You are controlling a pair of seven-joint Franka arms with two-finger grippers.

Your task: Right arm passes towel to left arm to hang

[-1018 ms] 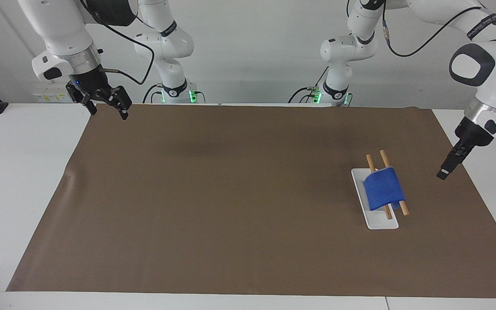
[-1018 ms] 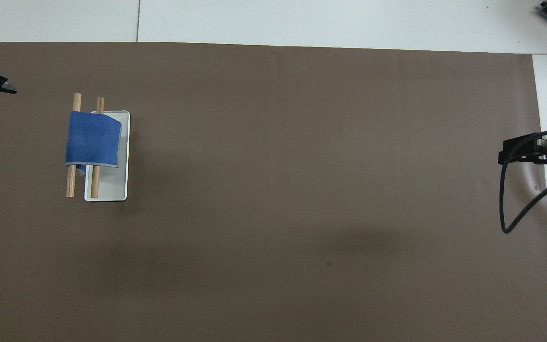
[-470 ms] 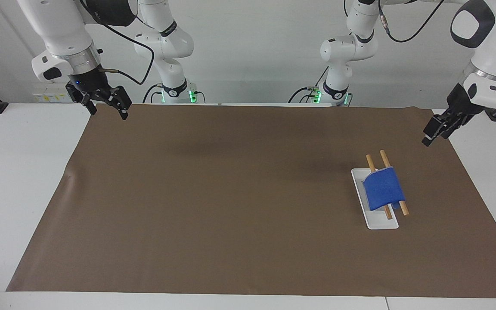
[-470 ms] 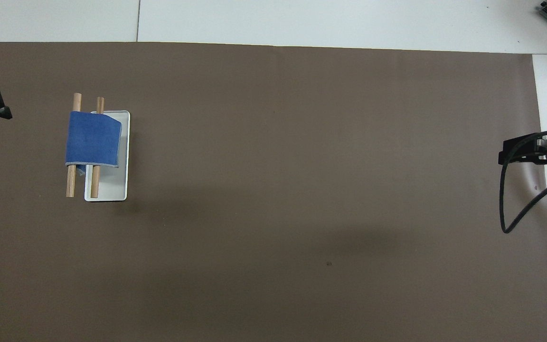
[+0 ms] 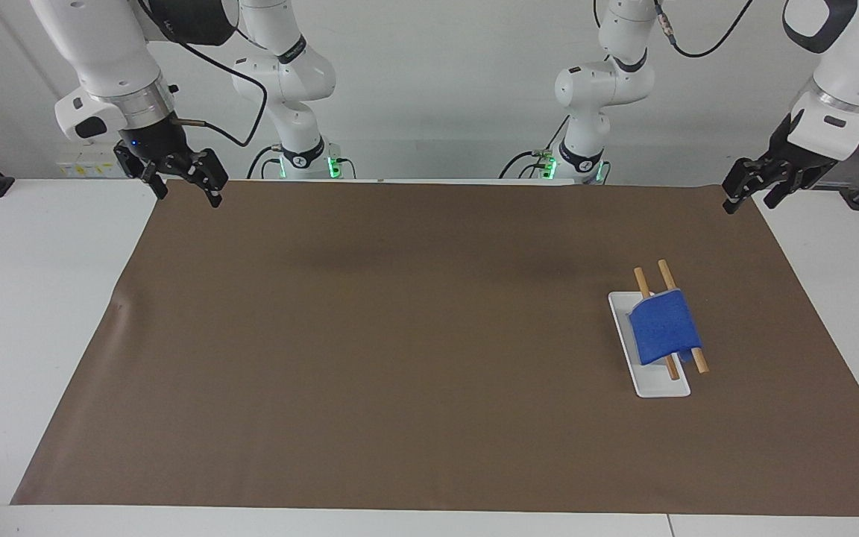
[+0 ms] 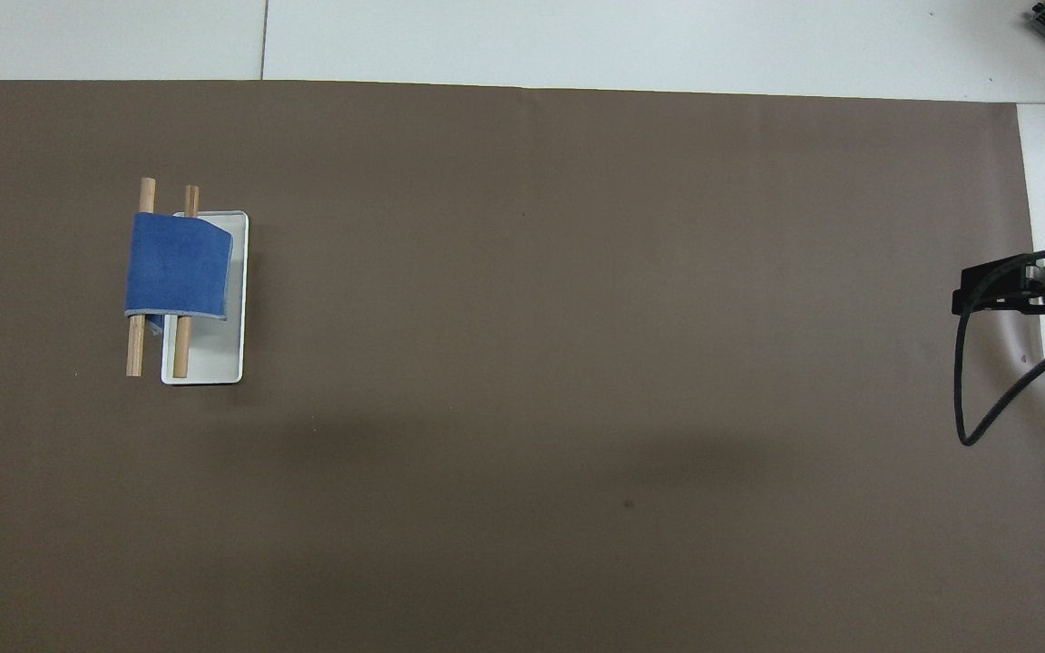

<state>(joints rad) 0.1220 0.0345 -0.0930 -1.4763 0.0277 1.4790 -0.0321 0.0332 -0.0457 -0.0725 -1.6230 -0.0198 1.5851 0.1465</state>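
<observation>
Covering the white surface (image 5: 34,313), a brown paper mat (image 5: 400,335); plain white wall (image 5: 437,89). Small bright-blue towel (image 5: 664,327) draped over two wooden dowels (image 5: 642,283), one on a white tray (image 5: 653,384), one beside it. Both end effectors, right (image 5: 185,188) and left (image 5: 750,195), hover with fingers apart, empty.

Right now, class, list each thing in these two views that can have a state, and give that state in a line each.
Towel: draped over two wooden rods, held by nothing.
White tray: flat on the brown mat, under one of the rods.
Left end effector: open, empty, over the mat's corner.
Right end effector: open, empty, waiting over the mat's other corner.
</observation>
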